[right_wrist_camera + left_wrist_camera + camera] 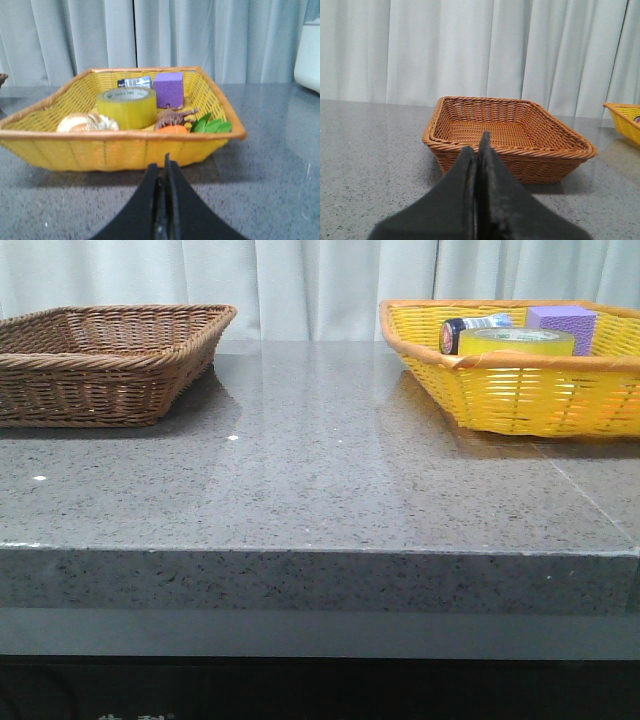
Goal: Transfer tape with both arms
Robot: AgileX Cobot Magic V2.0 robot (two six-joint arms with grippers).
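Observation:
The yellow tape roll point(517, 341) lies flat in the yellow wicker basket point(520, 395) at the table's back right. It also shows in the right wrist view point(127, 107), in the middle of that basket point(120, 150). My right gripper point(163, 165) is shut and empty, held level above table height, well back from the basket's near wall. My left gripper point(477, 142) is shut and empty, in front of the brown wicker basket point(510, 145). Neither arm shows in the front view.
The brown basket point(100, 365) stands empty at the back left. The yellow basket also holds a dark-capped bottle point(134, 82), a purple block point(169, 89), a round bun-like item point(87, 123), an orange piece point(171, 129) and green leaves point(210, 125). A white object point(307, 55) stands nearby.

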